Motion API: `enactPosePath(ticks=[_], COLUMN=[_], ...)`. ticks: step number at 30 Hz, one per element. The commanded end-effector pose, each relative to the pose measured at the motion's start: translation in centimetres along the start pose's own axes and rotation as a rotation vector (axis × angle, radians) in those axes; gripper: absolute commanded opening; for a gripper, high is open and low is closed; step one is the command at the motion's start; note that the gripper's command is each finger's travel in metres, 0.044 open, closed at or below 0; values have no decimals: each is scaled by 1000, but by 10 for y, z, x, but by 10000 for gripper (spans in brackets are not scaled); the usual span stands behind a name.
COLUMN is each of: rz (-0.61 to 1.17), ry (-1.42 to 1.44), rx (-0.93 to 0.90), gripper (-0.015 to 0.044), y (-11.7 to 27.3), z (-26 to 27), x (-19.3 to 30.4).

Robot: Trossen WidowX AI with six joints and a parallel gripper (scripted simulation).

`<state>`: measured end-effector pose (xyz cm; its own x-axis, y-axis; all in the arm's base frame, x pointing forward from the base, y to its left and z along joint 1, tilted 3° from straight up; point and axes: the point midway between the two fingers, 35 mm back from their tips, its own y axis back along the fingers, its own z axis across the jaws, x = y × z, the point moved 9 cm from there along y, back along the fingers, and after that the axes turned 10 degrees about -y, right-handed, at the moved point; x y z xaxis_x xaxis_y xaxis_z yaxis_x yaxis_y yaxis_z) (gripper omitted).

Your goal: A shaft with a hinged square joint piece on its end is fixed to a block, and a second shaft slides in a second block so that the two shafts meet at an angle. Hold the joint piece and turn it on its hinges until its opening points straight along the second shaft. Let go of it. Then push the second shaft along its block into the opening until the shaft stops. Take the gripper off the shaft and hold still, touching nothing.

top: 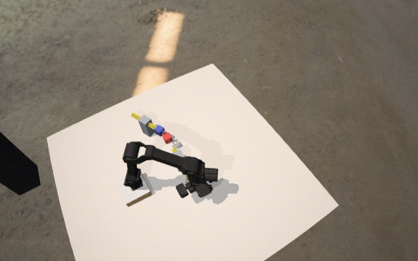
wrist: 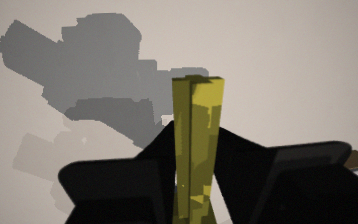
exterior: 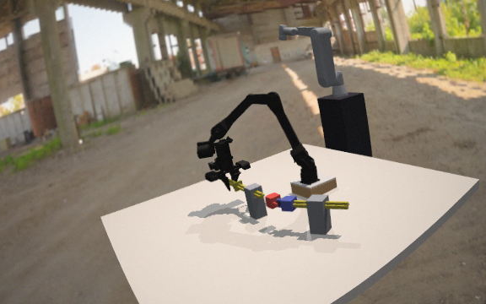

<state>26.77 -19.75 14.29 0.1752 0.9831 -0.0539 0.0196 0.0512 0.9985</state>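
Observation:
The first yellow shaft [top: 135, 116] [exterior: 337, 205] runs through its grey block [top: 145, 127] [exterior: 319, 219]. A blue piece [top: 159, 130] [exterior: 288, 203] on its end carries the red square joint piece [top: 167, 138] [exterior: 272, 200], which faces roughly toward the second shaft. The second yellow shaft [exterior: 236, 185] [wrist: 208, 95] passes through the other grey block [exterior: 256, 206]. Its inner end stands short of the red piece, with a gap in the top view. My gripper [exterior: 231, 183] [wrist: 187, 124] is shut on the second shaft's outer part. The inside of the red piece's opening is hidden.
The arm's base [top: 136, 197] [exterior: 327, 187] stands on the pale table [top: 267, 203] [exterior: 175, 262], beside the two blocks. A black pedestal [top: 9, 163] [exterior: 344, 127] with a grey arm [exterior: 324, 59] stands off the table. My arm hides part of the second shaft in the top view.

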Motion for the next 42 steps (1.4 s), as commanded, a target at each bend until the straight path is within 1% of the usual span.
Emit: enactPosePath(ticks=[1, 6, 7, 15, 42], rz=[0, 0, 0, 1, 7], ry=[0, 0, 0, -1, -4], rx=[0, 0, 0, 2, 6], gripper=[54, 20, 0, 0, 0], y=[0, 0, 0, 0, -1], z=[0, 0, 0, -1, -7], x=[0, 0, 0, 5, 45])
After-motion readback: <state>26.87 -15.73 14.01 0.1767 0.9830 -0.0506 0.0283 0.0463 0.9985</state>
